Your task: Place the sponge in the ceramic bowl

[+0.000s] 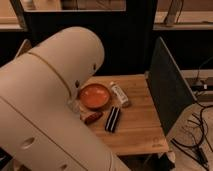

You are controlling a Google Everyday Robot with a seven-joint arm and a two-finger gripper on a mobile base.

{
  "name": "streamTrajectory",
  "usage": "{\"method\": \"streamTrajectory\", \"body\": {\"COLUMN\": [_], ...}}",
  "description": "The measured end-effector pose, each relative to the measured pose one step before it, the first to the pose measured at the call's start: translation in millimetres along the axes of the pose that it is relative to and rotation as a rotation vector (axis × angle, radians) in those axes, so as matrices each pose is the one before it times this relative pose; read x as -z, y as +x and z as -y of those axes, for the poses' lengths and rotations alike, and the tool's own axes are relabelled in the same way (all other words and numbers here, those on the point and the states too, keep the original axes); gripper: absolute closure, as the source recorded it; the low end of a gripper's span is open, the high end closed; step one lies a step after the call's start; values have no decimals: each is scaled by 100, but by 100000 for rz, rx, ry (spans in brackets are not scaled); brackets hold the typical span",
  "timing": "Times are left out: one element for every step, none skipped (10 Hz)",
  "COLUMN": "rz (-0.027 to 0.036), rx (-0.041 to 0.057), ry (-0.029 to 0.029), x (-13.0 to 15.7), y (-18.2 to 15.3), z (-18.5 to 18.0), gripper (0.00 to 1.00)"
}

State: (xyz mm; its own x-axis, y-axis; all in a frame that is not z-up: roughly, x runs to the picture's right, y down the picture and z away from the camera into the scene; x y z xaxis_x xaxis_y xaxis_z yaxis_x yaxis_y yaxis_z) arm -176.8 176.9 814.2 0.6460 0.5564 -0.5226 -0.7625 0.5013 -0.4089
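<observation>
Chiefly, the left half of the camera view is filled by the robot's large white arm [47, 105], whose rounded shell is seen close up and stretches from the lower left corner up toward the middle. The gripper itself is not shown anywhere, so its place can only be given as out of sight, and whether it is apart, together or clamped on anything cannot be told. Since the gripper is unseen, places are given from the arm instead.

Just beyond the arm's right edge a wooden table [137, 132] is seen. The ceramic bowl [94, 96] is set upright on it, very near the arm's shell; its glossy orange-red inside is turned up and only that orange-red is seen within it. The sponge cannot be made out; no blue-grey pad is found on the visible part of the table or in the bowl.

A small white bottle [119, 94] is laid just past the bowl, on the side away from the arm, nearly touching its rim. A black flat bar [112, 119] is placed nearer the camera than the bowl, apart from it. Between the bar and the arm a small reddish-brown object [91, 117] is seen. A pale translucent thing [75, 106] is partly covered by the arm's edge.

Farther from the arm, a dark upright panel [170, 95] is stood along the table's right side, and cables [197, 137] are spread beyond it.
</observation>
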Motion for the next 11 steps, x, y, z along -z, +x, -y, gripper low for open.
{"method": "streamTrajectory", "body": {"rz": [-314, -533, -860, -538, -1059, -856, -593, -556, -320, 623, 867], "rx": [172, -141, -917, -441, -1135, -1172, -848, -203, 636, 517, 764], "ry": [-354, -397, -505, -100, -480, -562, -590, -207, 296, 375, 582], "x": [-515, -619, -944, -407, -944, -861, -681, -579, -274, 2, 121], "y": [-479, -392, -430, -73, -143, -88, -126, -67, -171, -237, -243], "z": [-96, 31, 327, 200, 430, 426, 266, 239, 23, -22, 44], "gripper": [20, 20, 20, 20, 20, 20, 25, 34, 47, 55, 63]}}
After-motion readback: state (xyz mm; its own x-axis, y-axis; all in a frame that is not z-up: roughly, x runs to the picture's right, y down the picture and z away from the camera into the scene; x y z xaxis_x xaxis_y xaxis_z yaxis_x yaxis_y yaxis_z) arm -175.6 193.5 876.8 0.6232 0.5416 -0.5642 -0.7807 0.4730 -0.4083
